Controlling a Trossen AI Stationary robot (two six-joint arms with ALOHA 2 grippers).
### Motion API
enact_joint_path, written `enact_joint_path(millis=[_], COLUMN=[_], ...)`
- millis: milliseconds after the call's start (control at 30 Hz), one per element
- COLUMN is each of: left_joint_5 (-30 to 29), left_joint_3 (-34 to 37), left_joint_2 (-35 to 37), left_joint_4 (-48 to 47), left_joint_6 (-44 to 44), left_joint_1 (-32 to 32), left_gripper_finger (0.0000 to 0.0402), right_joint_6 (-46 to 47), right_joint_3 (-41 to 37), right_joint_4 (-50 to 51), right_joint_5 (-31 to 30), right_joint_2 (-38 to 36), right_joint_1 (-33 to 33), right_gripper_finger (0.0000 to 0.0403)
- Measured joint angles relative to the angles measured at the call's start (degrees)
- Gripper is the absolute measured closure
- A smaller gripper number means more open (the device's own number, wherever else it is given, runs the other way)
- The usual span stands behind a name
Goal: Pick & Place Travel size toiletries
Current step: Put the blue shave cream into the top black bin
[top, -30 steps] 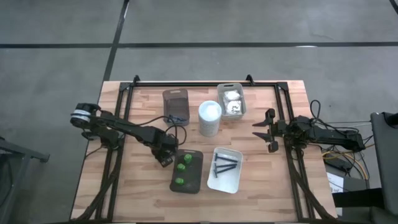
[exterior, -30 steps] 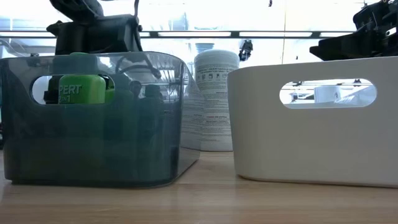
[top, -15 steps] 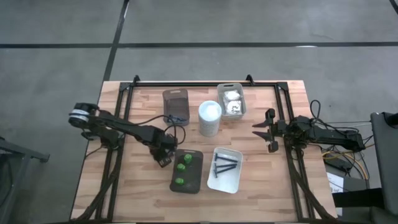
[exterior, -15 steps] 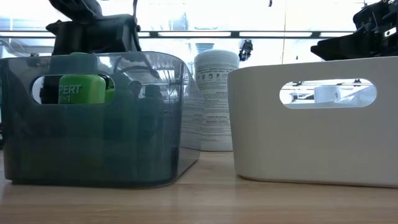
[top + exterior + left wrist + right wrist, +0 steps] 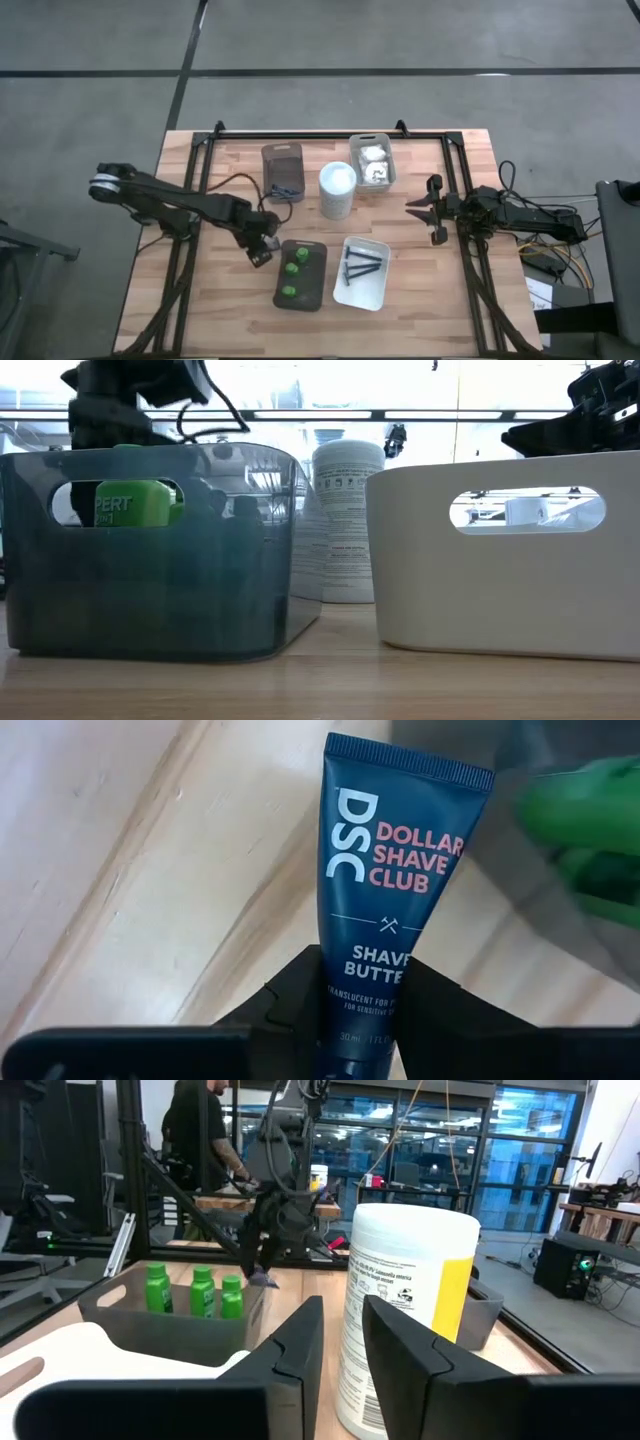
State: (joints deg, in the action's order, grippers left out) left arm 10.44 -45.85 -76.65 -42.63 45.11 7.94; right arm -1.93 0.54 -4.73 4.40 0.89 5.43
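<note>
My left gripper [image 5: 258, 248] hovers over the bare wood just left of the grey tray [image 5: 316, 292], shut on a dark navy tube [image 5: 400, 870] printed "Dollar Shave Club". Three bright green bottles [image 5: 292, 268] stand upright in that tray. Three slim dark razors [image 5: 362, 262] lie in the white tray [image 5: 380, 296]. White packets [image 5: 373, 163] fill the clear tray [image 5: 388, 150] at the back. My right gripper [image 5: 412, 210] waits level at the table's right side, open by a narrow gap with nothing in it. My left gripper pinches the tube's lower half [image 5: 365, 988], toward its cap end, between its two fingers [image 5: 288, 995]. The fingers come from above, pointing steeply down. The tube hangs along them with its flat crimped end [image 5: 410, 760] lowest, clear of the wood.
A tall white cylinder [image 5: 338, 190] stands mid-table between the trays. A dark tray [image 5: 283, 170] sits at the back left of it. Black frame rails [image 5: 195, 200] run along the table's left, right and far sides. A person stands in the room beyond the table.
My left gripper has risen and drawn back a little toward the table's left edge, away from the grey tray, tipping somewhat as the arm pulled back. My right arm has kept still.
</note>
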Motion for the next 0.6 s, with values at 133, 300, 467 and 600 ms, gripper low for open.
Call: enact_joint_path(millis=[133, 300, 467, 600], left_joint_5=[-0.04, -1.97, -6.03, -8.73], left_joint_3=[0.03, 0.03, 0.01, -0.63], left_joint_2=[4.13, 8.93, 13.06, 15.35], left_joint_4=[0.13, 0.39, 0.63, 0.82], left_joint_6=[1.09, 2.29, 4.36, 4.82], left_joint_1=[-0.02, -0.02, -0.09, -0.67], left_gripper_finger=[0.0296, 0.0295, 0.0295, 0.0294], right_joint_6=[0.0, 0.0, 0.0, 0.0], right_joint_3=[0.01, 0.0, 0.0, 0.0], right_joint_4=[0.0, 0.0, 0.0, 0.0], right_joint_5=[0.01, 0.02, 0.01, 0.0], right_joint_2=[0.01, 0.02, 0.01, 0.02], right_joint_1=[0.0, 0.0, -0.01, 0.0], right_gripper_finger=[0.0342, 0.0351, 0.0354, 0.0345])
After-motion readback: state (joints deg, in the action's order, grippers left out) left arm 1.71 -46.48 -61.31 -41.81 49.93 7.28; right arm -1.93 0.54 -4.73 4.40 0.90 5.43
